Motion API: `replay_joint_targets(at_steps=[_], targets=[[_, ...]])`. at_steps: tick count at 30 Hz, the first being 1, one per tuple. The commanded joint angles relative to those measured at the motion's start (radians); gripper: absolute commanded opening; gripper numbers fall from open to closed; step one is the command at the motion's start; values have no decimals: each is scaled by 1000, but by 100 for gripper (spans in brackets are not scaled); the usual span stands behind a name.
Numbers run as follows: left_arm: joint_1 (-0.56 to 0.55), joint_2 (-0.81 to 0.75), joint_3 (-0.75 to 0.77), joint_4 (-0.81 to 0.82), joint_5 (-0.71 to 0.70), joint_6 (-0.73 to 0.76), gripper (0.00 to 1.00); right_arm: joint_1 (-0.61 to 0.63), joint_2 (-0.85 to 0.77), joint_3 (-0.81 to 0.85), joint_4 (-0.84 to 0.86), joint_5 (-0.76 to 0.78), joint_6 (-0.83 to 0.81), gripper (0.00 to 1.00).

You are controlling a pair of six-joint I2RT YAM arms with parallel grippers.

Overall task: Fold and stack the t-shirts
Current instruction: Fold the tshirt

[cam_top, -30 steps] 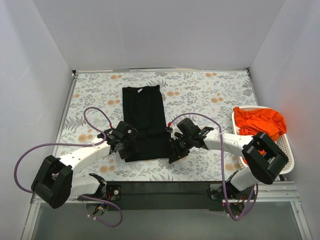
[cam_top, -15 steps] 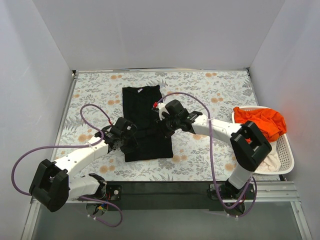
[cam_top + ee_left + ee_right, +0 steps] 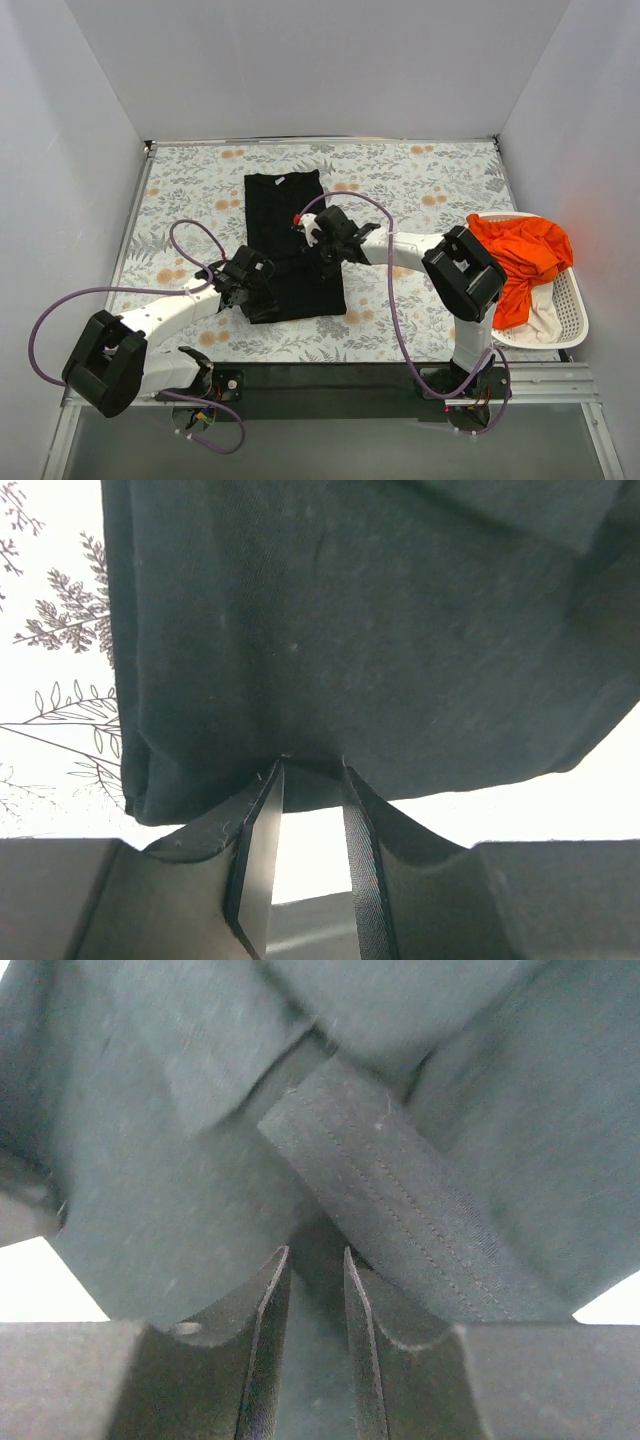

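Change: right gripper [image 3: 322,240] gone from near hem corner up to mid right edge of plain black soft-cloth t-shirt [image 3: 285,205]. Left gripper [image 3: 252,284] barely shifted at lower left edge.
Judged: bottom-up fold not started yet.
Jaws: both nearly closed, no cloth pinched between.
Shirt: long narrow rectangle, centre of floral-print table cover [image 3: 420,190]. Matte knit, double-stitched hem.
Also: crumpled orange t-shirt [image 3: 520,250], cream t-shirt [image 3: 545,322], in white slatted plastic basket [image 3: 578,300], far right.

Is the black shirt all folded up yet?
Partly. The black shirt lies as a long narrow strip, its sides folded in; the end-to-end fold is not done.
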Motion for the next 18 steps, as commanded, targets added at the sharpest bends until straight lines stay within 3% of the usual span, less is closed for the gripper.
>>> replay_joint_targets(at_steps=[1, 7, 18], targets=[[-2, -13, -18, 6, 42, 6, 30, 5, 22, 66, 44, 97, -47, 30], [-3, -27, -45, 8, 58, 16, 29, -19, 45, 119, 48, 221, -87, 30], [-3, -71, -59, 5, 64, 2, 30, -133, 163, 346, 50, 182, -88, 32]])
